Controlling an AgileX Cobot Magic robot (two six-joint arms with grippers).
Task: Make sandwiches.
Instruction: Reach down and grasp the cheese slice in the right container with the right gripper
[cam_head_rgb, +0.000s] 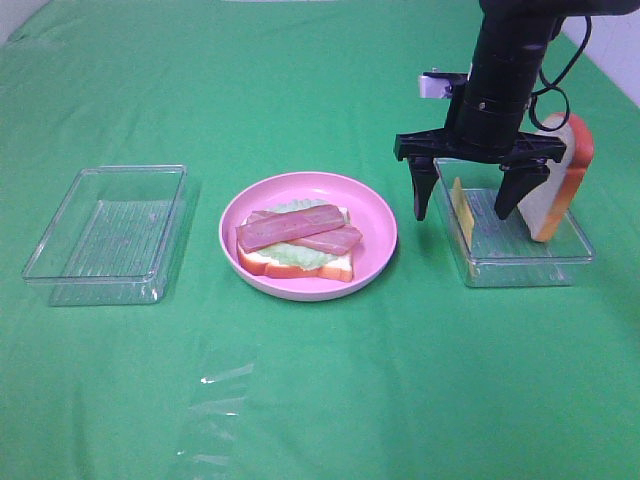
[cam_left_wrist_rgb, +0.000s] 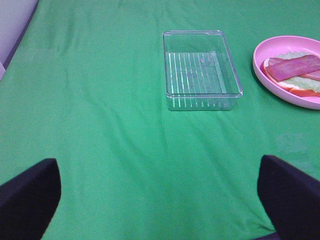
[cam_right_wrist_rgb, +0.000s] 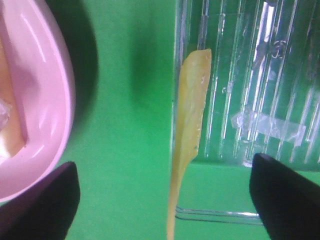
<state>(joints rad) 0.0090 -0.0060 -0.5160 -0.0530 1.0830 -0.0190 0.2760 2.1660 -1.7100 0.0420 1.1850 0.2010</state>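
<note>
The empty, wide-open right gripper (cam_head_rgb: 463, 214) is poised astride the cheese slice (cam_right_wrist_rgb: 192, 125) at nine o'clock in the tray (cam_head_rgb: 530, 270); a centred pinch is advised.

The cloth (cam_head_rgb: 320, 400) was plain bright green, the plate (cam_head_rgb: 378, 215) pink — on it white bread (cam_head_rgb: 320, 270) with orange crust, pale green lettuce (cam_head_rgb: 300, 255) and reddish-pink bacon strips (cam_head_rgb: 290, 226). The cheese slice (cam_head_rgb: 461, 210) was yellow; the left tray (cam_head_rgb: 100, 290) and right tray (cam_head_rgb: 520, 272) were clear, ribbed.

Matte black arm (cam_head_rgb: 508, 70) with black cable (cam_head_rgb: 572, 62), white wrist module (cam_head_rgb: 436, 85) and two-pronged end effector (cam_head_rgb: 462, 213).
</note>
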